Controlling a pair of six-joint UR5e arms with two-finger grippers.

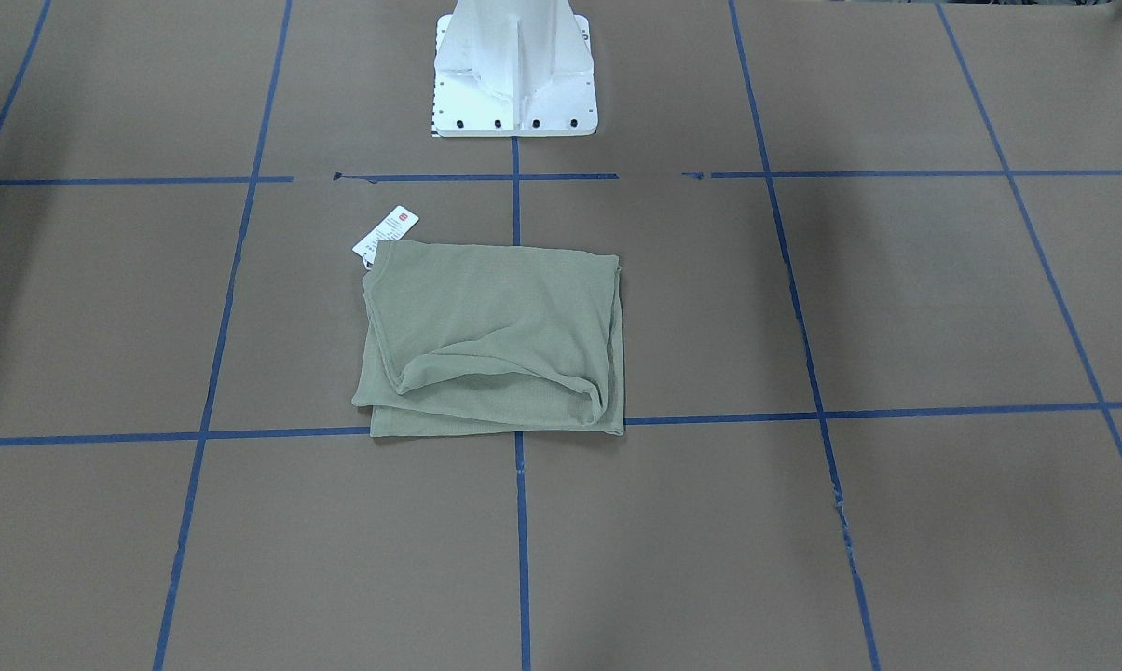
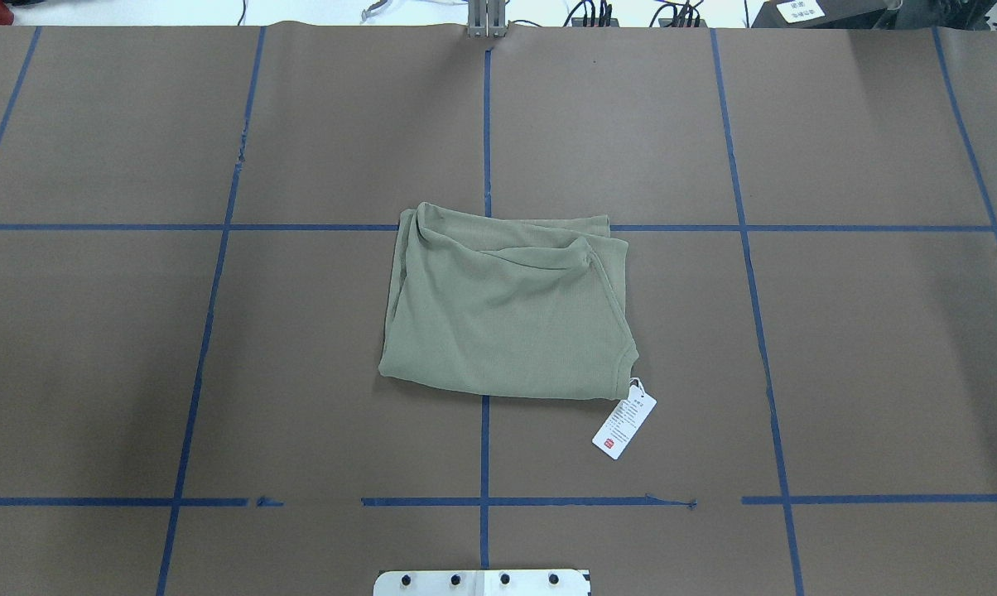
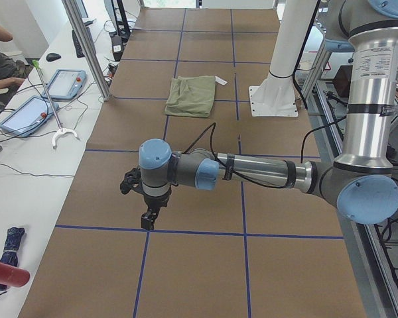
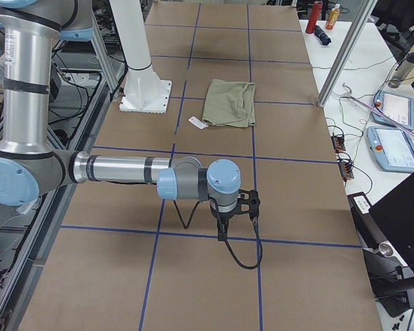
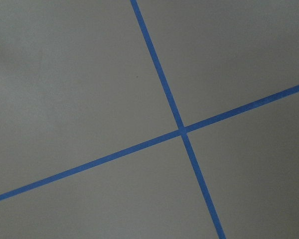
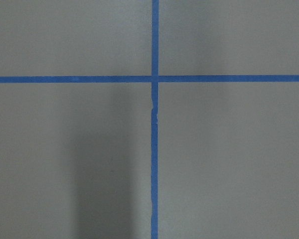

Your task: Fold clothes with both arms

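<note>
The sage-green shirt [image 2: 507,310] lies folded into a rough rectangle at the table's middle; it also shows in the front-facing view [image 1: 496,337]. Its white paper tag [image 2: 624,423] sticks out at one corner on the robot's side. The shirt shows small in the left view [image 3: 192,95] and the right view [image 4: 230,102]. My left gripper [image 3: 148,217] hangs over bare table far from the shirt, seen only in the left view. My right gripper [image 4: 223,231] hangs likewise in the right view. Both are open.
Brown paper [image 2: 863,348] marked with blue tape lines covers the table. The white pedestal base [image 1: 514,70] stands near the shirt on the robot's side. Tablets [image 3: 28,114], cables and a metal post [image 3: 86,50] line the operators' side. Both wrist views show only paper and tape crossings.
</note>
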